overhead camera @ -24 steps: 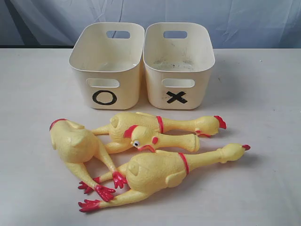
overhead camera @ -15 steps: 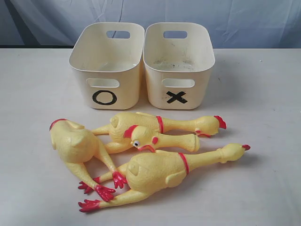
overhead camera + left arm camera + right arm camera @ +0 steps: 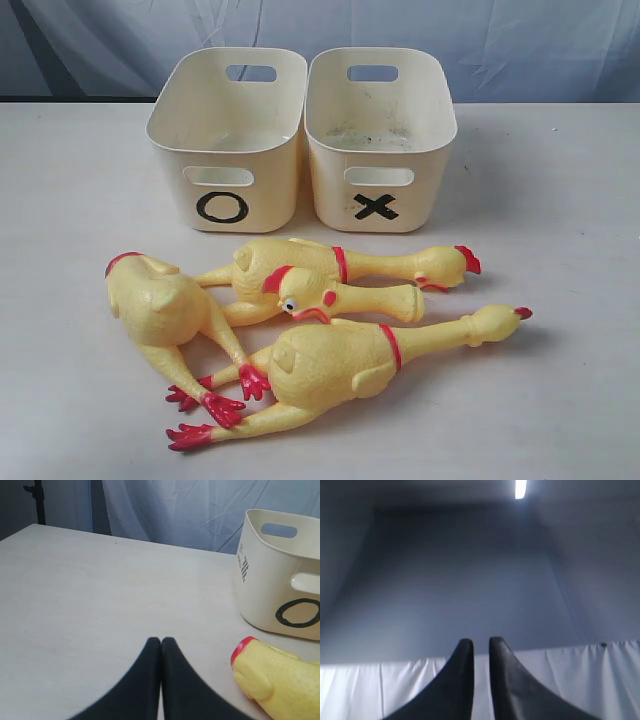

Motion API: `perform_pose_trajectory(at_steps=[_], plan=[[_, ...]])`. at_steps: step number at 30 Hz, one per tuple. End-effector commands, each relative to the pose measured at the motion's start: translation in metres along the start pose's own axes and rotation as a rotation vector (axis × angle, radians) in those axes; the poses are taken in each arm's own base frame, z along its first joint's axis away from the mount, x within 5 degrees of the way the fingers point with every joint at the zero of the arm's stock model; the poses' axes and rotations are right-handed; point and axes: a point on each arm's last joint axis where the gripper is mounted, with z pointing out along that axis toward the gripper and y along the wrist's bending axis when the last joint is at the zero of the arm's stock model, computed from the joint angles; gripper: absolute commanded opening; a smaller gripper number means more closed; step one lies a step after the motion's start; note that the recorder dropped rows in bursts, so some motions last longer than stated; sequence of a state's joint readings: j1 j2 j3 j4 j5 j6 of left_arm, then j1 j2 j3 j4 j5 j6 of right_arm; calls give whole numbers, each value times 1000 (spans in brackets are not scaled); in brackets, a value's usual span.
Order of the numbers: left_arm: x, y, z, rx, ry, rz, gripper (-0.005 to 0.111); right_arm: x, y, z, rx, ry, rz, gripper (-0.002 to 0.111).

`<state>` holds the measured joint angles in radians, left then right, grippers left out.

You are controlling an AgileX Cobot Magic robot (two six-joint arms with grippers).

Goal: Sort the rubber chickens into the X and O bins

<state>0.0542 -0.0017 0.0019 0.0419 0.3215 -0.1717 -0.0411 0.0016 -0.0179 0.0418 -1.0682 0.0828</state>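
Note:
Two whole yellow rubber chickens, a headless one and a loose head with its neck lie in a cluster on the table in front of the bins. The headless one lies at the left (image 3: pixel 160 305) with its red feet toward the front. A long one (image 3: pixel 330 262) lies at the back, the loose head (image 3: pixel 345 298) in the middle, and the biggest (image 3: pixel 335 362) in front. The O bin (image 3: pixel 228 140) stands behind them on the left, the X bin (image 3: pixel 380 140) beside it on the right. My left gripper (image 3: pixel 161 641) is shut and empty above the table, near a chicken's end (image 3: pixel 272 680) and the O bin (image 3: pixel 280 575). My right gripper (image 3: pixel 481 642) points up toward the ceiling, shut but for a thin slit, and holds nothing.
A blue-grey curtain (image 3: pixel 520 45) hangs behind the table. Both bins look empty inside. Bare tabletop (image 3: pixel 570 200) spreads out to the left and right of the chickens. Neither arm shows in the exterior view.

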Motion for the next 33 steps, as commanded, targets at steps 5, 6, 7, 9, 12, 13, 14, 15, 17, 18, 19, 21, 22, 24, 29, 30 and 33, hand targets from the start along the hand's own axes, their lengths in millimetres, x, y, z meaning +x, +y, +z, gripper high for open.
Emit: perform_pose_trajectory(at_steps=[5,6,7,9,12,13,14,15,17,18,19,21,22,24,29,30,33], plan=[[-1,-1,0,10,-6,-1,0,-54,-2,65,146,97,390,13],[-1,-1,0,10,-6,-1,0,-61,4,75,101,141,337,13],[-1,-1,0,10,-6,-1,0,-66,9,86,63,186,281,13],[-1,-1,0,10,-6,-1,0,-70,14,107,42,284,267,13],[-1,-1,0,10,-6,-1,0,-83,17,137,126,410,522,13],[-1,-1,0,10,-6,-1,0,-85,18,146,151,467,533,13],[-1,-1,0,10,-6,-1,0,-87,18,152,169,514,528,13],[-1,-1,0,10,-6,-1,0,-89,19,160,197,587,522,13],[-1,-1,0,10,-6,-1,0,-91,20,171,241,734,479,13],[-1,-1,0,10,-6,-1,0,-91,20,176,244,813,426,13],[-1,-1,0,10,-6,-1,0,-90,20,182,233,873,404,13],[-1,-1,0,10,-6,-1,0,-79,22,192,206,987,387,13],[-1,-1,0,10,-6,-1,0,-73,24,196,184,1051,384,13],[-1,-1,0,10,-6,-1,0,-59,29,200,139,1181,391,13],[-1,-1,0,10,-6,-1,0,-14,38,199,63,1473,398,13],[-1,-1,0,10,-6,-1,0,-6,38,200,16,1501,347,13],[-1,-1,0,10,-6,-1,0,12,45,205,-93,1546,363,13]])
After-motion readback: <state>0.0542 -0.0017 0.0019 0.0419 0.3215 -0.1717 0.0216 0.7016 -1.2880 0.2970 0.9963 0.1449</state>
